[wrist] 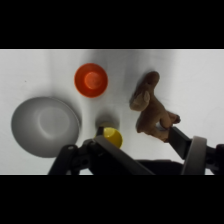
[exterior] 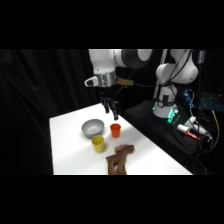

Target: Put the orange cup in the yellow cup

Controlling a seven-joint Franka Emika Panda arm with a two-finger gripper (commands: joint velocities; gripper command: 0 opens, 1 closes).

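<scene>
The orange cup [exterior: 115, 130] stands upright on the white table [exterior: 67, 150], just right of the grey bowl. The yellow cup [exterior: 98, 144] stands upright in front of the bowl, a short way from the orange one. My gripper [exterior: 111, 111] hangs open above the table, a little behind and above the orange cup, with nothing between its fingers. In the wrist view the orange cup [wrist: 91, 80] shows its open mouth near the top. The yellow cup [wrist: 112, 136] sits low, partly hidden by my gripper's [wrist: 135, 137] black linkage.
A grey metal bowl [exterior: 92, 128] [wrist: 45, 126] sits left of both cups. A brown lumpy object [exterior: 120, 159] [wrist: 152, 107] lies near the table's front edge. The arm's base and cables [exterior: 170, 107] stand off the table at the right.
</scene>
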